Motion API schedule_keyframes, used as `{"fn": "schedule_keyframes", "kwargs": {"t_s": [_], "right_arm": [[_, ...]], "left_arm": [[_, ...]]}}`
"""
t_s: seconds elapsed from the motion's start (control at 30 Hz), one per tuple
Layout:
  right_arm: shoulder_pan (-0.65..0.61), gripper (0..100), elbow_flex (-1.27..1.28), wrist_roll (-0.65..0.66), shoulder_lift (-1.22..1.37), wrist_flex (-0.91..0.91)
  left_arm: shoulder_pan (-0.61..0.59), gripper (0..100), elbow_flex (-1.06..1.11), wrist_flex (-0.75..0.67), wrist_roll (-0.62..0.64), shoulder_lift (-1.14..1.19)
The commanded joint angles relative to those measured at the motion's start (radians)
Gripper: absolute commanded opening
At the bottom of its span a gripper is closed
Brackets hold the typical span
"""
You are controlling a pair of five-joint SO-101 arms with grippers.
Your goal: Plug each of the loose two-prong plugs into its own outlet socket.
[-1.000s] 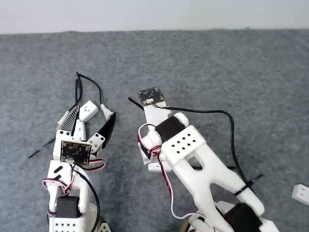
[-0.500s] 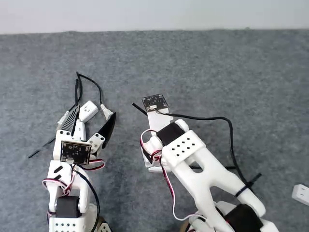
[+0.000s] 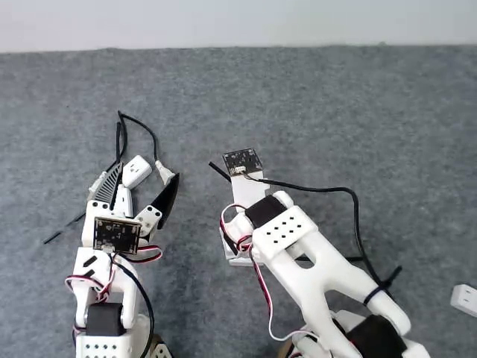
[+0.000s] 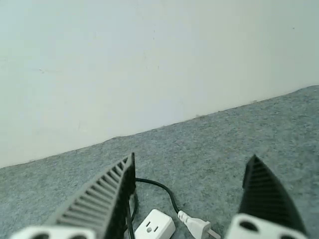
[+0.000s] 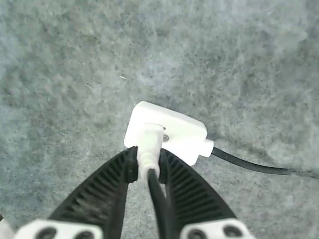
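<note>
My right gripper [image 5: 148,157] is shut on a white two-prong plug [image 5: 149,142], whose front end meets the top of a white outlet socket [image 5: 172,130] lying on the grey carpet. In the high view that socket [image 3: 237,259] peeks out from under the right arm [image 3: 279,220]. My left gripper [image 3: 145,173] is open, its fingers on either side of a second white socket [image 3: 136,170] and a loose white plug [image 3: 165,177] on a black cord. Both lie ahead of the left gripper [image 4: 193,164]: the socket [image 4: 155,226] and the plug [image 4: 196,226] next to it.
A black cord [image 5: 251,167] runs from the right socket across the carpet [image 3: 358,112]. Another white socket [image 3: 466,298] lies at the right edge. Black cords [image 3: 119,138] loop beyond the left gripper. A pale wall [image 4: 159,59] bounds the far side.
The right arm's wrist has moved down a little, still holding its plug. The left arm has not moved.
</note>
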Motion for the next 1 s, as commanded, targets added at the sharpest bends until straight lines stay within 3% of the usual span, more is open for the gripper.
{"fn": "schedule_keyframes", "kwargs": {"t_s": [0.0,0.37,0.97], "right_arm": [[0.008,0.8,-0.003,-0.012,-0.025,-0.015],[0.09,0.8,-0.003,0.026,-0.028,0.059],[0.035,0.8,0.055,0.026,-0.025,-0.041]], "left_arm": [[0.0,33,-0.005,-0.035,-0.005,-0.017],[0.0,33,-0.005,-0.035,-0.005,-0.017],[0.0,33,-0.005,-0.035,-0.005,-0.017]]}}
